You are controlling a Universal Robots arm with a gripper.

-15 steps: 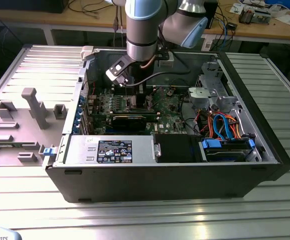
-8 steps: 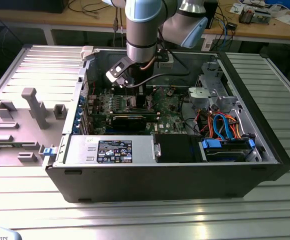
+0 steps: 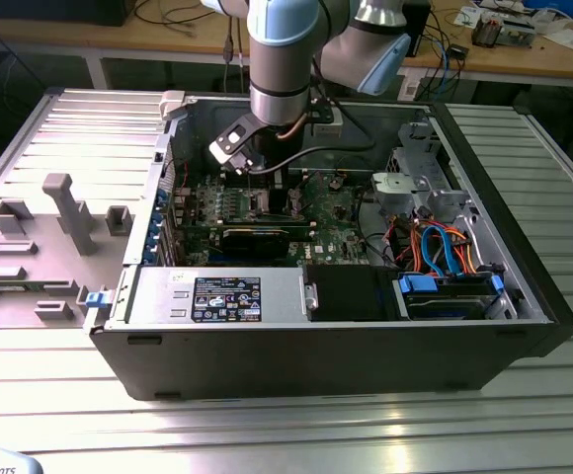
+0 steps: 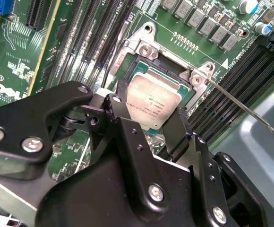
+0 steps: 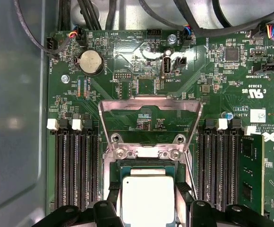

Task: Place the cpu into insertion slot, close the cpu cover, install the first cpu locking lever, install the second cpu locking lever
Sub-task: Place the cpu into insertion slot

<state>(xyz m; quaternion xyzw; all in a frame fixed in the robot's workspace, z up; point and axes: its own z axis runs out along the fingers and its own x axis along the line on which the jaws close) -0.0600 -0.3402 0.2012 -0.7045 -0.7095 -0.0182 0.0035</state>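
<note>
Item: cpu [image 5: 148, 201], pale metal top up, lying within the insertion slot [image 5: 146, 153] mid-motherboard [image 5: 212, 80], between two banks of long black slots [image 5: 75, 165]; whether fully seated cannot be told. Gripper [image 4: 147, 109]: lowered into the computer case [image 3: 316, 351], fingers [image 4: 117, 105] closed against two opposite edges of the cpu. Cpu cover [image 5: 127, 105]: hinged back, open, clear of the chip. Locking lever [image 4: 243, 108]: thin rod, unlatched, angling away from the socket corner. Status, as judged: placement nearly complete; cover closing and both lever installs outstanding.
</note>
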